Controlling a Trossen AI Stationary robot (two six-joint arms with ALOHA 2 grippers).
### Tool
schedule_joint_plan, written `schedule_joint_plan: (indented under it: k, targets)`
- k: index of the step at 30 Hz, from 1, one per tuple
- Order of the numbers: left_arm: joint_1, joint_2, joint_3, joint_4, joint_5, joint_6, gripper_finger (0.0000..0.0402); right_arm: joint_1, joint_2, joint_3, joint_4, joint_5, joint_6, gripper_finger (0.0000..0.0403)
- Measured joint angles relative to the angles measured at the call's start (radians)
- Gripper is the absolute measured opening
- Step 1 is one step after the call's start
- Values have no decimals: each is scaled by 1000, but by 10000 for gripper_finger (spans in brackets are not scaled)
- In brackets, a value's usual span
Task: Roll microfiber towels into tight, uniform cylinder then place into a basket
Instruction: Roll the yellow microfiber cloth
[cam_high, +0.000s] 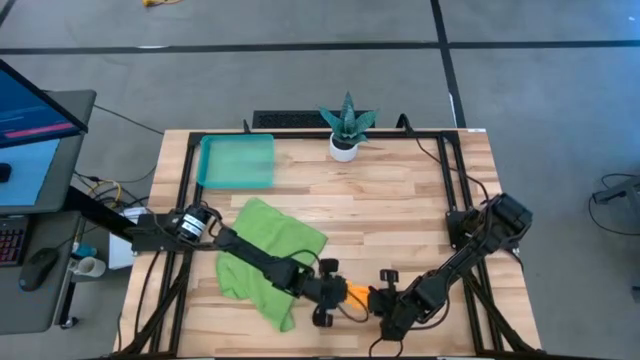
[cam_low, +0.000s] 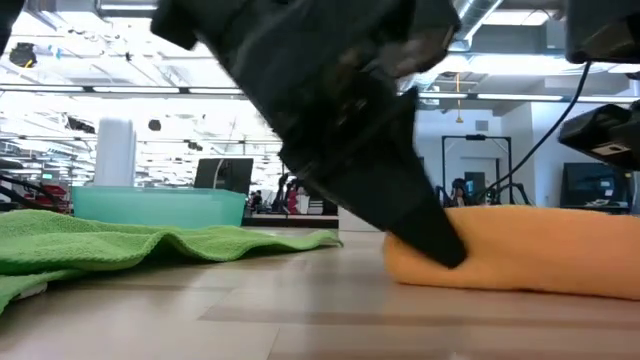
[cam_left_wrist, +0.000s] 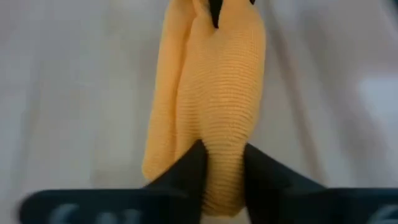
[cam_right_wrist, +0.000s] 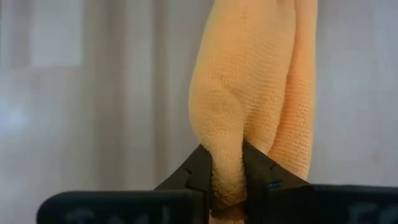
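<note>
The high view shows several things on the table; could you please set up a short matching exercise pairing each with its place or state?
Things:
1. orange towel
2. green towel
3. basket
4. potted plant

States:
A. at the far edge, near its middle
B. spread loosely, crumpled, under the left arm
C. rolled, pinched at each end by an end effector
D. at the far left corner, nothing in it

Pairs: 1-C, 2-B, 3-D, 4-A

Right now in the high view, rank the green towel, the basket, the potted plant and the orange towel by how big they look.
1. Green towel
2. Basket
3. Potted plant
4. Orange towel, mostly hidden between the arms, so its rank is unsure.
</note>
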Motion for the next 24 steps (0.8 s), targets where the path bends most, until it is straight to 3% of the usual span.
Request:
schedule_joint_plan:
  k: [3, 12, 18, 24]
  targets:
    - [10, 4, 2, 22, 131, -99, 16, -3, -36, -2, 16, -71, 6, 63]
    - [43, 7, 1, 26, 427, -313, 32, -85, -52, -33, 180, -370, 122, 57]
    - [50, 8, -2, 24, 471, -383, 23, -131, -56, -57, 176, -393, 213, 57]
    - [49, 8, -3, 23, 455, -384, 56, -153, -57, -69, 181, -390, 292, 57]
